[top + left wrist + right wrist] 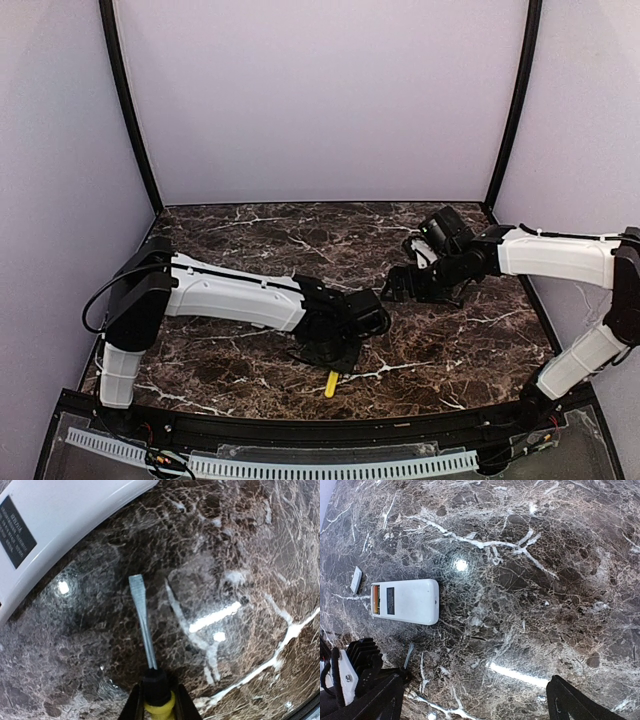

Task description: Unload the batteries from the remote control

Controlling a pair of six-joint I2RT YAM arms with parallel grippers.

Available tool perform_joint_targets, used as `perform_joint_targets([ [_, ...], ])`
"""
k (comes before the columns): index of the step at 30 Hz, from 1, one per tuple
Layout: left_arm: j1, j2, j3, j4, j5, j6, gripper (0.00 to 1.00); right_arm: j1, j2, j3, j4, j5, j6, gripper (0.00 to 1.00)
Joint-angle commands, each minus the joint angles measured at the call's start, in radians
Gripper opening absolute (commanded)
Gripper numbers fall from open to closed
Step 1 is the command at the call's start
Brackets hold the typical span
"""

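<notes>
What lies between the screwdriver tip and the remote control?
Only bare marble tabletop separates the screwdriver tip from the remote control, per the left wrist view.

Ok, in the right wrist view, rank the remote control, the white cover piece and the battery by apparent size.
1. remote control, clearly largest.
2-3. white cover piece and battery: too close to rank. Only an orange sliver of the battery shows in the remote's open end.
</notes>
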Motion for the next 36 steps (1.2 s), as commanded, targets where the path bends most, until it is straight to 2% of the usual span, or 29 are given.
perform_joint_targets([
  [1,0.004,0.015,0.015,-0.045,0.009,0.0,0.1,0.009,-0.035,-0.012,0.017,0.006,-0.016,0.99],
  [4,0.003,-0.01,-0.005,-0.027,0.003,0.002,0.04,0.008,-0.045,-0.004,0.011,0.007,-0.017,0.99],
  [9,-0.004,-0.133,-0.095,0.097,0.01,0.033,0.02,0.009,-0.087,0.004,0.004,0.027,-0.03,0.99],
  [13,0.0,-0.248,-0.148,0.155,-0.044,0.052,0.01,0.009,-0.146,0.011,0.024,0.05,-0.036,0.99],
  [17,0.034,-0.363,-0.2,0.226,-0.064,0.057,0.0,0.011,-0.225,-0.031,0.157,0.022,-0.031,0.98],
  [21,0.115,-0.464,-0.306,0.379,-0.008,0.045,0.0,0.026,-0.315,-0.113,0.367,-0.006,-0.034,0.98],
  [24,0.172,-0.509,-0.322,0.464,0.006,0.043,0.0,0.042,-0.351,-0.149,0.485,-0.001,-0.045,0.97],
  [32,0.232,-0.572,-0.308,0.557,-0.005,0.03,0.0,0.125,-0.319,-0.126,0.636,0.053,-0.084,0.96],
  [36,0.251,-0.592,-0.339,0.628,-0.021,-0.052,0.0,0.165,-0.292,-0.136,0.724,0.077,-0.098,0.96],
])
